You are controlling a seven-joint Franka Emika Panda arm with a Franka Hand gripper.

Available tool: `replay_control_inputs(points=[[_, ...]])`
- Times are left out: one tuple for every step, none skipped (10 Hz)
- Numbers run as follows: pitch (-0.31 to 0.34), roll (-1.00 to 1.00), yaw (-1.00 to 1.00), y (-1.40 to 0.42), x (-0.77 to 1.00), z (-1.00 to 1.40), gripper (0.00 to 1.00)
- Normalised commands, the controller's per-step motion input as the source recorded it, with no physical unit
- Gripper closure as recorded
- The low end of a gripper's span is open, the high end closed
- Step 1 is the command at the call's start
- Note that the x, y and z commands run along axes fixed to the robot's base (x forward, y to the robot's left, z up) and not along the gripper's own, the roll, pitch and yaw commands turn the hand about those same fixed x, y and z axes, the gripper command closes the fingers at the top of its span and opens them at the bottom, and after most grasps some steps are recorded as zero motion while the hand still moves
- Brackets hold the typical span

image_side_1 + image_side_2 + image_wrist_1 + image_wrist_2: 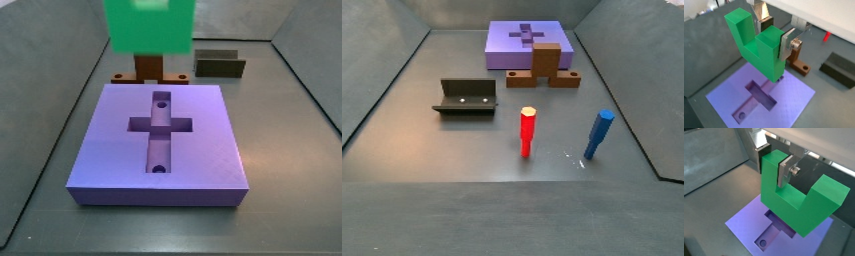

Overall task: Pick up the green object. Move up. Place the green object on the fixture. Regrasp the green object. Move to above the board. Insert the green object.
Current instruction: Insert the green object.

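Note:
In both wrist views my gripper [775,34] [773,162] is shut on the green object [759,47] [794,203], a bright green U-shaped piece. The silver fingers clamp one of its arms, and the piece hangs in the air. Below it lies the board [791,100] [745,223], a lavender slab with a cross-shaped recess. In a side view the green object [151,25] shows blurred above the far end of the board [201,145], and the gripper is cut off by the frame edge. The dark fixture [839,69] [221,63] [469,97] stands on the floor apart from the board [505,42].
A reddish-brown upright block on a flat base [800,64] [144,70] [544,65] stands a short gap away from the board's edge. A red peg [528,132] and a blue peg [599,135] stand upright on the floor. Grey walls enclose the workspace.

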Motion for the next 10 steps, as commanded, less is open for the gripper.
replay_control_inputs(points=[[-0.024,-0.02,0.05,-0.03,0.32,-1.0,1.0],[-0.02,-0.04,0.04,-0.07,0.25,-1.0,1.0],[-0.016,-0.05,0.03,-0.06,0.11,-0.94,1.0],[-0.049,-0.01,0.04,-0.05,0.01,-0.75,1.0],[-0.033,-0.01,0.05,-0.05,0.0,-0.69,1.0],[0.0,-0.11,0.03,-0.07,0.03,-0.45,1.0],[0.0,-0.14,0.01,-0.07,0.04,-0.33,1.0],[0.0,-0.05,0.09,-0.17,0.0,-0.29,1.0],[0.0,0.03,0.21,-0.34,0.0,-0.25,1.0],[0.0,0.19,0.29,-0.37,0.0,-0.21,1.0]])
